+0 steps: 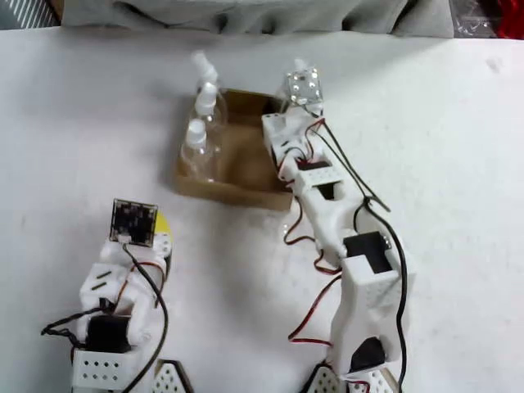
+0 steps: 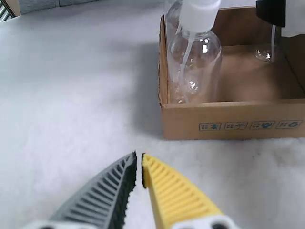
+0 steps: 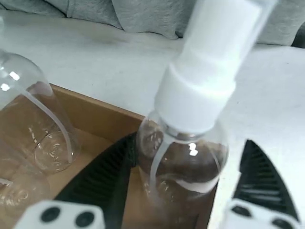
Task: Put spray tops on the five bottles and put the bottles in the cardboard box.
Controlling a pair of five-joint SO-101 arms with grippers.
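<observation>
The cardboard box (image 1: pixel 246 192) sits mid-table, and three clear bottles (image 1: pixel 201 131) with white spray tops stand in a row along one side of it. A fourth capped bottle (image 3: pixel 183 162) stands upright at the box's far corner, between the fingers of my right gripper (image 3: pixel 190 145). That gripper is open: one black finger (image 3: pixel 105 181) touches the bottle, and the other stands a little off it. My left gripper (image 2: pixel 139 167) is shut and holds nothing. It rests low over the table in front of the box (image 2: pixel 228 119), well short of it.
Grey cloth (image 1: pixel 246 16) lies along the table's far edge. My right arm (image 1: pixel 327 205) stretches from the near edge to the box, trailing red and black cables. Bare white table lies to the left and right of the box.
</observation>
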